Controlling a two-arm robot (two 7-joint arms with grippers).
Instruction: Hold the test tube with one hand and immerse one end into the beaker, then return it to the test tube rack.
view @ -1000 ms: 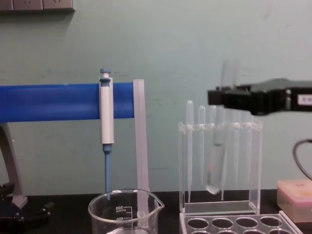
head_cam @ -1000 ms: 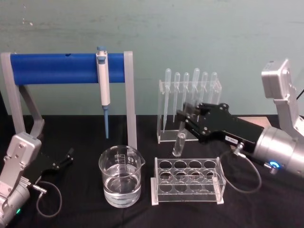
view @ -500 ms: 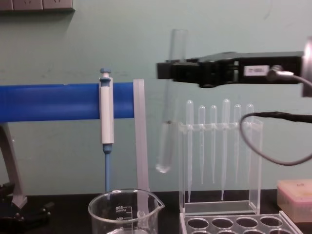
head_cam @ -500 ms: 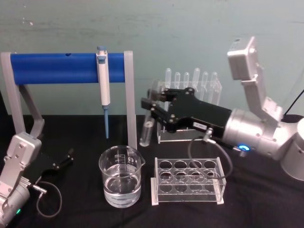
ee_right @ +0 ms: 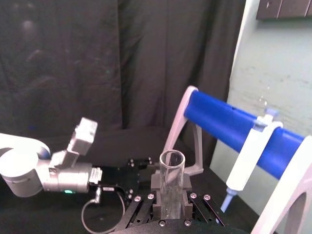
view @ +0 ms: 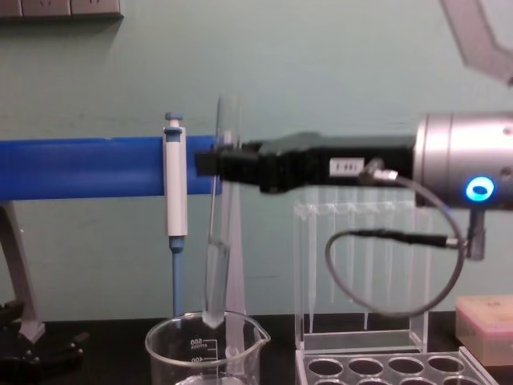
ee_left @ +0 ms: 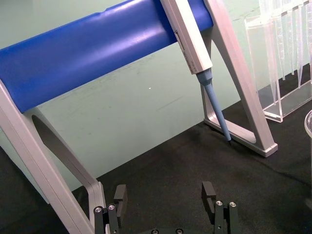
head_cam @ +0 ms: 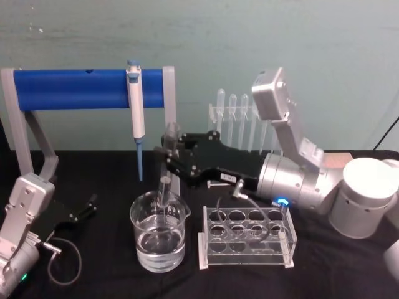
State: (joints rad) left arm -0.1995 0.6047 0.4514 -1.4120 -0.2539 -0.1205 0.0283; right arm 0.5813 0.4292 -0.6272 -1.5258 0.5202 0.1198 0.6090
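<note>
My right gripper (head_cam: 168, 149) is clamped on the test tube (view: 215, 265) near its upper part, holding it slightly tilted over the beaker (head_cam: 138, 232). The tube's rounded end sits level with the beaker's rim, above the water inside. The test tube rack (head_cam: 249, 250) stands just beside the beaker on my right. My left gripper (ee_left: 164, 195) is parked above the black table (head_cam: 106, 268) at my left, fingers spread wide

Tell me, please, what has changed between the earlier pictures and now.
The right tool, shut on the test tube throughout, carried it leftward from above the test tube rack to over the beaker and lowered it; the tube's rounded end is now at the beaker's rim. The left tool stayed parked open at the left, and the beaker, rack and pipettor did not move.
</note>
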